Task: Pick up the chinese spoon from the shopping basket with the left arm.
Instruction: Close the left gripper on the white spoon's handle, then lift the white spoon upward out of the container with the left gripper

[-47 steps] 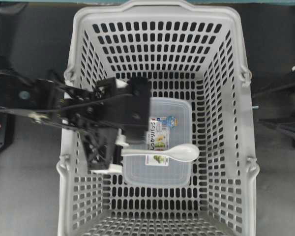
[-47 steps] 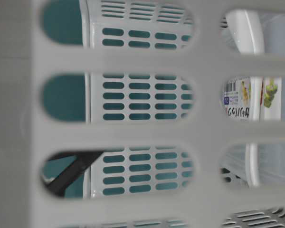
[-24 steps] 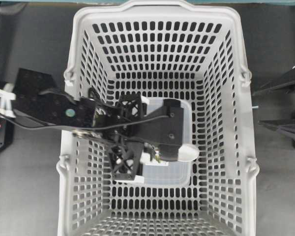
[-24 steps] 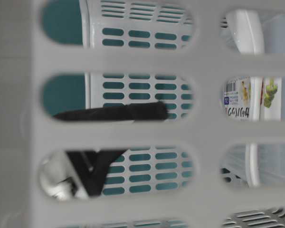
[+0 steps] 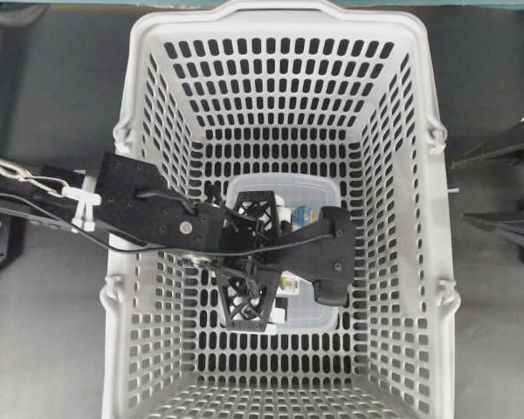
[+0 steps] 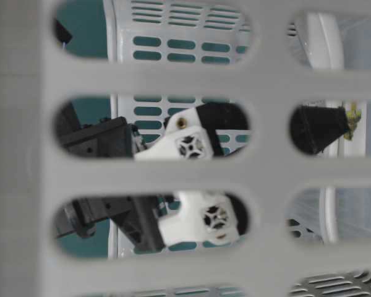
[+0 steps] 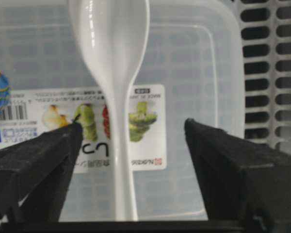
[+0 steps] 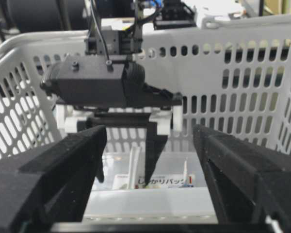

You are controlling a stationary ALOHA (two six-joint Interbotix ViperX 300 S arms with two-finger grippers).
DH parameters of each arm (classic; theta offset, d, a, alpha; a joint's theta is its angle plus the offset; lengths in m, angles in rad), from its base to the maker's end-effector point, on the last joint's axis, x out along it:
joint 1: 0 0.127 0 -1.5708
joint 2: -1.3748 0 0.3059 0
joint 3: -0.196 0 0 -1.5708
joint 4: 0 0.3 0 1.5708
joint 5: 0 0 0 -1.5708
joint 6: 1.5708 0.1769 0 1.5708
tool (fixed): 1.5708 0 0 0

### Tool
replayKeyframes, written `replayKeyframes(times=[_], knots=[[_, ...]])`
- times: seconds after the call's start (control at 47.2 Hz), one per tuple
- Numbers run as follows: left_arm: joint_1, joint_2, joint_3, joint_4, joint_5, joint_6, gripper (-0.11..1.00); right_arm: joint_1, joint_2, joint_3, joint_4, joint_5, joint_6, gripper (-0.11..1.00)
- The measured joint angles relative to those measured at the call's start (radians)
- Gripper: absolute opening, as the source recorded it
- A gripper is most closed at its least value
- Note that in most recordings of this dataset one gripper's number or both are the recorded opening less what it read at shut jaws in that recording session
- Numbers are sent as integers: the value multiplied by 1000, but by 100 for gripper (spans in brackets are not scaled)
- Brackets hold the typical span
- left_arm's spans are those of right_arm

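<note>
Spoon: the white soup spoon [image 7: 114, 77] lies on the lid of the clear container [image 7: 203, 58] in the middle of the basket [image 5: 419, 218] floor. From my wrist camera its handle runs down the frame, bowl at the top.

Left gripper: I have the left gripper [image 7: 131, 145] straddling the handle. Its fingers [image 7: 233, 165] are spread wide, one on each side, neither touching the spoon. Nothing is gripped yet.

What changed: a second ago the left arm [image 5: 148, 214] sat by the basket's left wall and the spoon showed in full overhead. Half a second ago the arm covered all but the tip of the bowl. Now the arm reaches further across the container and hides the spoon from above entirely.

Side view: the slots that were clear a second ago are now filled with black and white gripper parts [image 6: 191, 145].

Meaning for the task: I judge the approach nearly done; lowering and closing on the handle remain.

Right gripper: the right gripper [image 8: 148, 160] waits outside the basket, fingers apart and empty.
</note>
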Motion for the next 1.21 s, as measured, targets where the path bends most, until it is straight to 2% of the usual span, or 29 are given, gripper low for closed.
replayKeyframes(times=[0.106,0.212,0.275,0.424,0.487,0.636,0.742,1.208], knots=[[0,11,8,0,2,-3,77,0,-5,0,-2,2,0,69],[0,15,20,0,0,-3,68,0,-6,0,-2,0,0,69],[0,14,26,0,2,-3,57,0,-6,0,-2,0,0,69],[-2,14,29,0,0,-3,22,0,-8,0,0,0,0,69],[0,14,28,0,2,-2,12,0,-8,0,0,0,0,69],[-2,5,6,0,25,3,13,0,-9,0,0,0,0,69],[-2,-29,-46,0,84,3,13,0,-11,0,-2,0,0,69],[-3,-69,-448,0,445,-5,13,0,-15,0,0,0,0,69]])
